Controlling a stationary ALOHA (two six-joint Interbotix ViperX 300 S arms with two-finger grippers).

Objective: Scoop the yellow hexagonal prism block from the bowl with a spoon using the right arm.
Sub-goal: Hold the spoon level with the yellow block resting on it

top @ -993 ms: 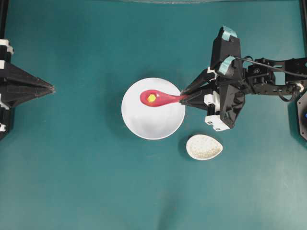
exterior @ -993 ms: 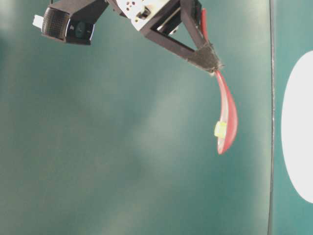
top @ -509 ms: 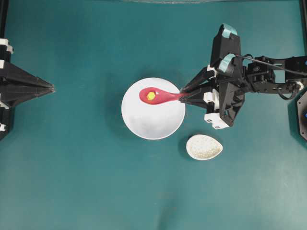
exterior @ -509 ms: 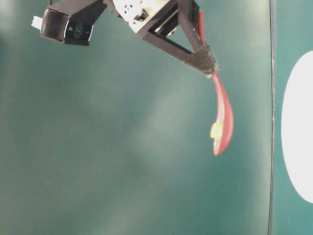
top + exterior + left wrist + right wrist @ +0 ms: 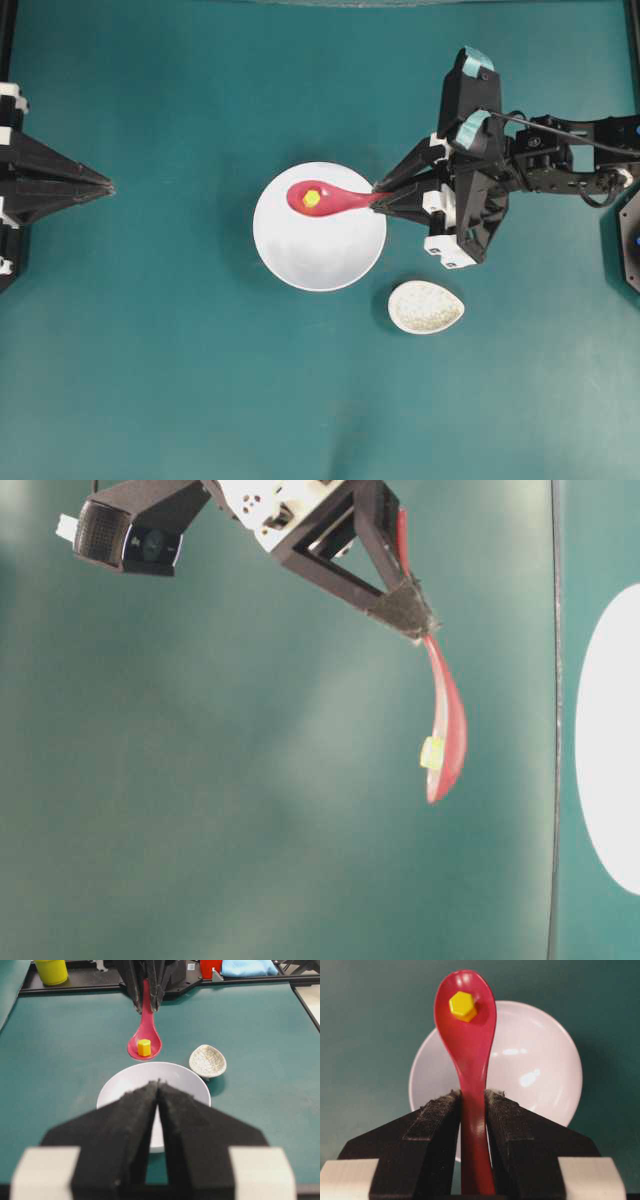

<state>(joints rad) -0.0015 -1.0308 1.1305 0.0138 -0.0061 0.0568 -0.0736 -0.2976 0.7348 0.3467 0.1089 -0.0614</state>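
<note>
My right gripper (image 5: 378, 197) (image 5: 473, 1094) is shut on the handle of the pink-red spoon (image 5: 330, 199) (image 5: 468, 1035). The spoon hangs in the air above the white bowl (image 5: 320, 250) (image 5: 540, 1070). In its scoop lies the yellow hexagonal prism block (image 5: 312, 198) (image 5: 462, 1005) (image 5: 432, 753) (image 5: 144, 1047). The table-level view shows the spoon (image 5: 445, 730) well clear of the bowl (image 5: 608, 750). My left gripper (image 5: 108, 186) (image 5: 158, 1082) rests shut at the far left, pointing toward the bowl (image 5: 125, 1085), with nothing in it.
A small speckled beige teardrop dish (image 5: 426, 307) (image 5: 208, 1060) lies just right of and below the bowl. Beyond the table's far edge in the left wrist view stand a yellow cup (image 5: 51, 971), a red object (image 5: 210, 967) and a blue cloth (image 5: 249, 967).
The right gripper has lifted the spoon with the block a little higher and drawn it slightly back. The left arm has not moved.
</note>
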